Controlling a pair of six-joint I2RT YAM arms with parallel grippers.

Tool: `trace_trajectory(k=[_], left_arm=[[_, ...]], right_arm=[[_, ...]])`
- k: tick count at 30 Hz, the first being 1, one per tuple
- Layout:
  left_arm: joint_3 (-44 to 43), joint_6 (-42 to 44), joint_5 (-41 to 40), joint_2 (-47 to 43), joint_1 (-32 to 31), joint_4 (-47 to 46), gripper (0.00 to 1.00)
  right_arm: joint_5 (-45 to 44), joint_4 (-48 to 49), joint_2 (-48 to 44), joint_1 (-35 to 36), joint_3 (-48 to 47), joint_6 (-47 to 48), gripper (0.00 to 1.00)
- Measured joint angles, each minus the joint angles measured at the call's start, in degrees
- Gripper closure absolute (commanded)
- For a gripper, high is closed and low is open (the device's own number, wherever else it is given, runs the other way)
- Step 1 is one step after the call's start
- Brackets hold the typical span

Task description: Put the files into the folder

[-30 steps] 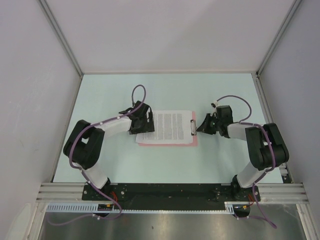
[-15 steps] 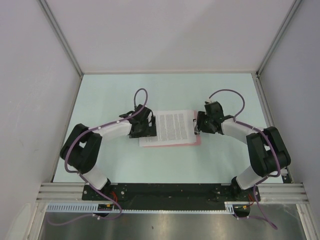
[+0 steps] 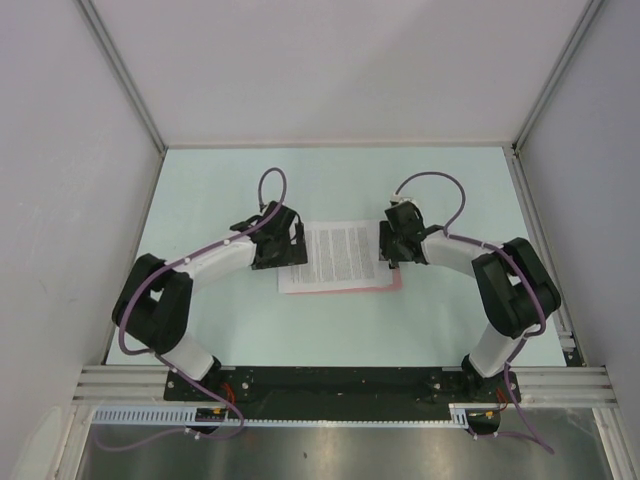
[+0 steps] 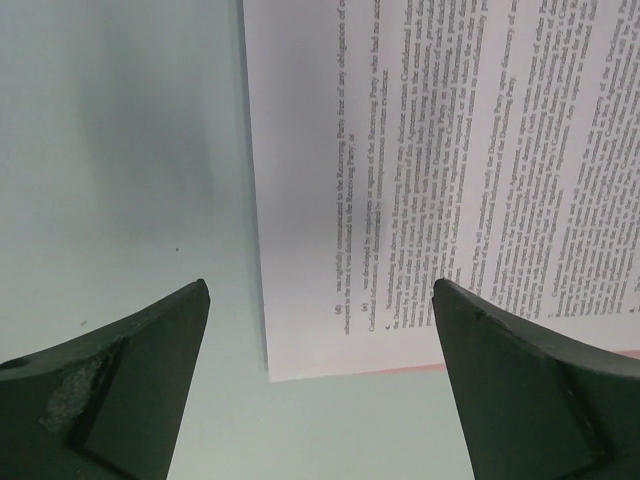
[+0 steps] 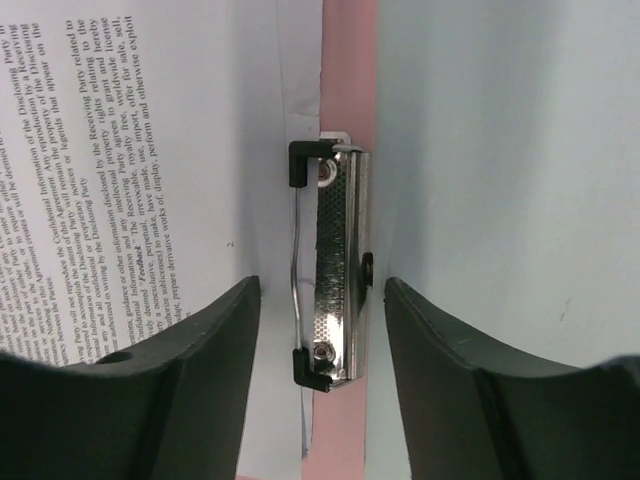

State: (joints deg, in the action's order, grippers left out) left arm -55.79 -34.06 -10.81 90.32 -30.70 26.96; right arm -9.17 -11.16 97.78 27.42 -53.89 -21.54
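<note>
The files (image 3: 340,256), white sheets of dense black text, lie flat on the pink folder (image 3: 396,281), of which only a thin strip shows. In the left wrist view the files' (image 4: 420,180) corner overhangs the folder's pink edge (image 4: 560,357). My left gripper (image 3: 291,249) hovers open over that left edge, its jaws (image 4: 320,290) wide apart and empty. My right gripper (image 3: 386,246) is open at the folder's right end. Its jaws (image 5: 322,285) straddle the metal clip (image 5: 335,262) with a gap on each side. The files' (image 5: 150,150) edge lies under the clip's wire bar.
The pale green table (image 3: 220,330) is walled by white panels at left, back and right. A metal rail (image 3: 340,382) carrying both arm bases runs along the near edge.
My right gripper has opened at the folder's clip. My left gripper opened a little wider and stayed at the files' left edge. The files now lie slightly skewed.
</note>
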Motion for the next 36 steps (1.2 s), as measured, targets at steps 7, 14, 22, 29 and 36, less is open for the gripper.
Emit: trace_trajectory(k=[7,14,22,29,36], left_arm=[[-1.0,-0.1,0.3,3.2,0.3,-0.5,0.0],[-1.0,-0.5,0.4,3.5,0.3,-0.7,0.0],[-1.6,-0.5,0.4,4.4,0.8,-0.6,0.01],[-3.6,-0.4,0.4,8.2,1.5,-0.6,0.05],[-7.9,-0.1,0.5,12.8,1.9,-1.2,0.12]], right_arm=[[-3.6,0.3,1.9,0.8,-1.4,0.6,0.54],[-5.1,0.3,3.1,1.3,-2.8,0.6,0.75],[-6.1,-0.1,4.8,1.3,-4.8,0.9,1.0],[-5.6,-0.1,5.2,1.2,-5.3,2.2,1.0],[-1.8,0.9,4.8,-0.2,-4.8,3.3,1.0]])
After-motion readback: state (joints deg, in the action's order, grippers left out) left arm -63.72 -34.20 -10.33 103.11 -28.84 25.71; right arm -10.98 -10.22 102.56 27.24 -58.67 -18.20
